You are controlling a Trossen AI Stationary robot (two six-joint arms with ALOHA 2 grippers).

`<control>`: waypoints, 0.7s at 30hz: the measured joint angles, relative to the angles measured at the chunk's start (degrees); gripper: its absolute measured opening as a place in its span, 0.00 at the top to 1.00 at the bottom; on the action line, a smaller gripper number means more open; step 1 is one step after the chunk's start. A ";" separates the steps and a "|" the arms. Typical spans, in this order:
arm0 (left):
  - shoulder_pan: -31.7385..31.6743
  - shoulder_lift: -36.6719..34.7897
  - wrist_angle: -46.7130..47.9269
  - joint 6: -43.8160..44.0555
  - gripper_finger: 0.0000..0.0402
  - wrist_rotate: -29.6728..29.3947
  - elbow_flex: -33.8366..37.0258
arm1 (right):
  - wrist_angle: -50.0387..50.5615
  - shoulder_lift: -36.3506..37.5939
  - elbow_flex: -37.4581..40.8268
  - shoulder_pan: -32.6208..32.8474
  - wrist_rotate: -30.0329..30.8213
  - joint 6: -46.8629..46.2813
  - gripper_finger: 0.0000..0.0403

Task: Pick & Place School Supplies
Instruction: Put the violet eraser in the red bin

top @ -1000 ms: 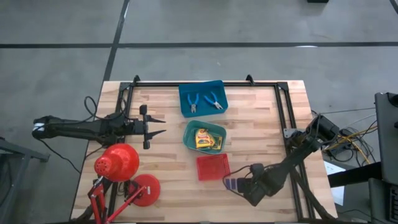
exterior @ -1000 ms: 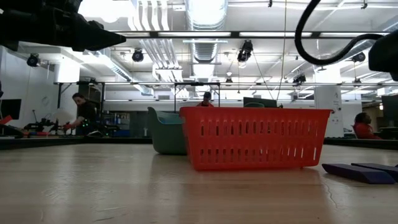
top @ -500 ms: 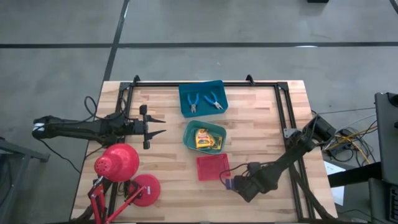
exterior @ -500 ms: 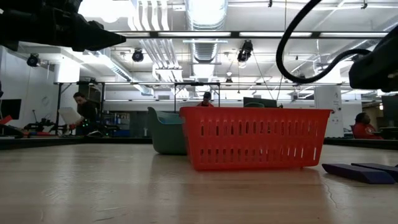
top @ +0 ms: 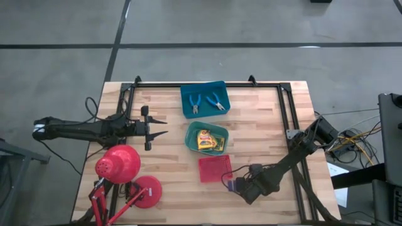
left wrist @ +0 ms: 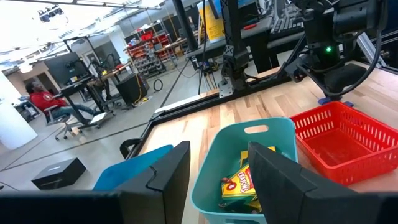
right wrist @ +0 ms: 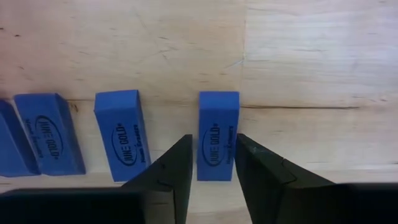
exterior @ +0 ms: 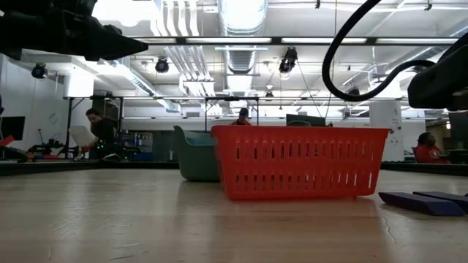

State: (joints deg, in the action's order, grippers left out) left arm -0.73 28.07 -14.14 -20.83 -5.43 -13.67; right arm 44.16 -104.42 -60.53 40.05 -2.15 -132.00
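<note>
Several small blue blocks lie flat in a row on the wood table, with one [right wrist: 217,134] directly under my right gripper [right wrist: 213,149]. That gripper points down, and its two fingers stand on either side of this block. I cannot tell whether they touch it. From above, the gripper [top: 242,188] covers most of the row [top: 230,186], just right of the red basket [top: 215,168]. Two blocks [exterior: 420,202] show in the low view. My left gripper [top: 164,125] hovers open and level at the table's left. Two blue-handled tools [top: 205,102] lie in the blue tray. Yellow-and-green boxes [top: 210,141] lie in the green tray.
The blue tray [top: 188,107] stands at the far middle, with the green tray [top: 191,139] nearer and the red basket nearer still. A red desk lamp [top: 122,164] stands at the near left. A black frame [top: 284,107] runs round the table's far and right sides.
My right gripper has shifted a little toward the table's left, over the row of blue blocks, and has sunk slightly. The blocks have stayed where they were.
</note>
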 joint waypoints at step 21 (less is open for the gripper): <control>0.03 0.00 0.10 -0.02 0.58 0.00 0.00 | 5.13 -0.17 -2.28 0.14 2.64 0.17 0.83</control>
State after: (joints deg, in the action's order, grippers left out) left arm -0.70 28.07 -14.04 -20.84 -5.43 -13.67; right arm 49.29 -104.59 -62.81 40.19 0.49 -131.83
